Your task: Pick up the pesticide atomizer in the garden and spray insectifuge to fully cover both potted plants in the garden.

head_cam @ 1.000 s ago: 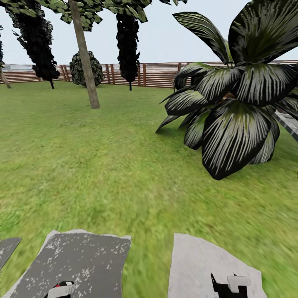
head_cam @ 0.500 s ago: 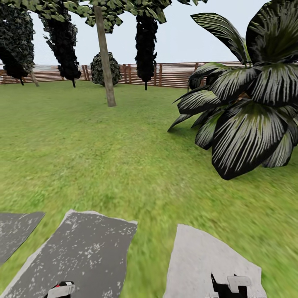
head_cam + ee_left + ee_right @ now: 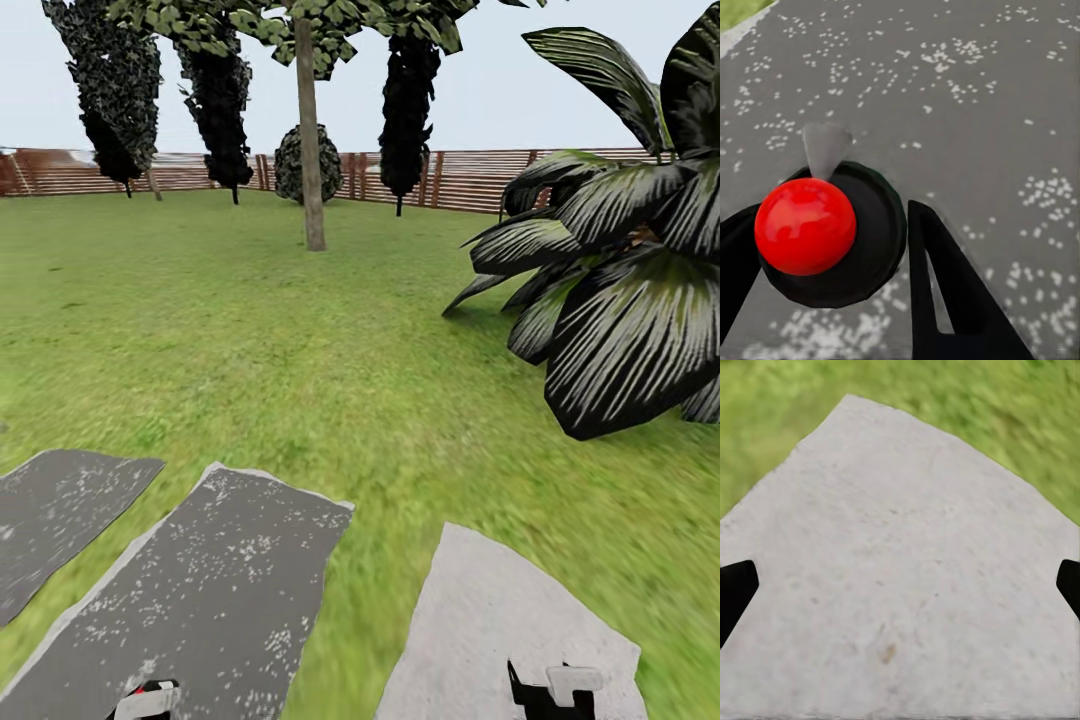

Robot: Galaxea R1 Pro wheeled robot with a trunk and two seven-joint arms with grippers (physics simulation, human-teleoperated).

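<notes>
The left wrist view looks down on the pesticide atomizer (image 3: pixel 806 225), with its red spot, dark round body and grey nozzle. My left gripper (image 3: pixel 832 240) is shut on it, one black finger on each side. In the head view my left gripper's greyish top (image 3: pixel 148 698) pokes in at the bottom left. My right gripper (image 3: pixel 907 577) is open, its fingertips far apart over a pale stone slab, and it also appears in the head view (image 3: pixel 555 690) at the bottom right. The potted plants are out of view. The garden lawn (image 3: pixel 250 330) stretches ahead.
Two dark grey slabs (image 3: pixel 230 590) (image 3: pixel 60 520) and a pale slab (image 3: pixel 500 610) lie just ahead. A big dark striped-leaf bush (image 3: pixel 620 300) stands at the right. A tree trunk (image 3: pixel 310 150), dark shrubs and a brown slatted fence (image 3: pixel 460 180) close the far side.
The camera has turned left: tree, fence and bush have slid right in the picture, and a second dark slab has come in at the left. Both grippers hold as before.
</notes>
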